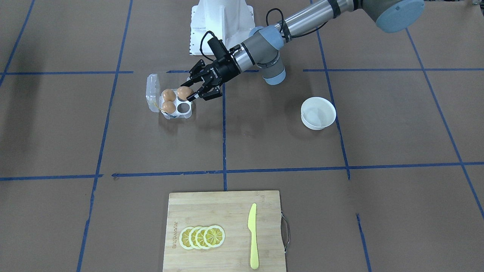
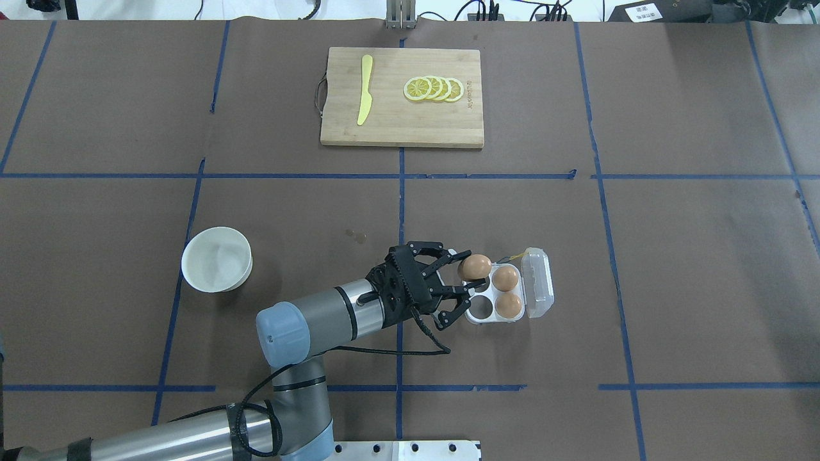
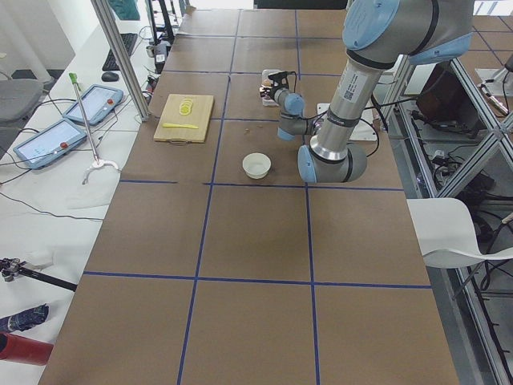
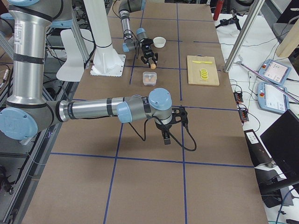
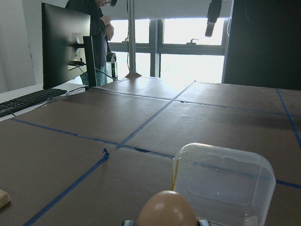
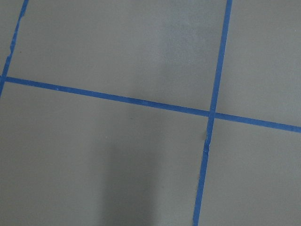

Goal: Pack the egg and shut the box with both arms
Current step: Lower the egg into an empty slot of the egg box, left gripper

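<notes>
At the tips of the left hand (image 2: 462,274), a smooth orange-brown egg (image 2: 476,266) is pinched between the black fingers, poised over a near cell of the small clear plastic four-cell egg box (image 2: 480,309). Whether it touches the cell, hard to say. Just past the fingertips, two matching eggs (image 2: 505,278) fill the far cells. The other cell beside the hand is empty. The hinged clear lid (image 2: 539,291) lies open beyond them. Well apart, the right hand (image 4: 165,133) hangs low over the brown surface (image 2: 512,211), its fingers' spread impossible to tell.

Bright even light, window (image 5: 188,47) glare, egg (image 5: 167,210) blurred
</notes>
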`<state>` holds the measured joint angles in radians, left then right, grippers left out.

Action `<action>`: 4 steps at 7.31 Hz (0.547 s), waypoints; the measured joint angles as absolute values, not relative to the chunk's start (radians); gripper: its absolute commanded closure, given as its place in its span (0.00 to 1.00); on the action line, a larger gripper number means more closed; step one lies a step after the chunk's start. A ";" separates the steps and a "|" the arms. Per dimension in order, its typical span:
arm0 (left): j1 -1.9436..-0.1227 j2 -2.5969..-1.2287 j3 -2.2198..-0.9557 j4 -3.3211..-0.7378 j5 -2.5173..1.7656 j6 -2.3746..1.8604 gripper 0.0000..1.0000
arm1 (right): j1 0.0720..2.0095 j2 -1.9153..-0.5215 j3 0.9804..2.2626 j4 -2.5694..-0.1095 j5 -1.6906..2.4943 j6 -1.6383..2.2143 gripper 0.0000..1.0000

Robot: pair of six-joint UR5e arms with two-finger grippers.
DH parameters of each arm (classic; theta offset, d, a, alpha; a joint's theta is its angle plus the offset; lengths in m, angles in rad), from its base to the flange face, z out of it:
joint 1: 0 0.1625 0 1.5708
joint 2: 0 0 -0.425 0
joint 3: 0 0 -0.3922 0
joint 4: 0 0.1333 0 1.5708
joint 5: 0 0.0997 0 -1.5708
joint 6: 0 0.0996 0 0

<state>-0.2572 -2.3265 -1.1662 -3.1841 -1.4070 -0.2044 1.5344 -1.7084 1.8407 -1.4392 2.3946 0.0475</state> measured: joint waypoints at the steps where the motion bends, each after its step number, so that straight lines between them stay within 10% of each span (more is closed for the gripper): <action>1: -0.252 -2.339 -1.149 -3.184 -1.409 -0.196 0.91 | 1.535 -1.710 1.841 -1.440 2.395 0.048 0.00; 4: -0.231 -2.356 -1.130 -3.184 -1.425 -0.186 0.83 | 1.537 -1.711 1.840 -1.440 2.395 0.048 0.00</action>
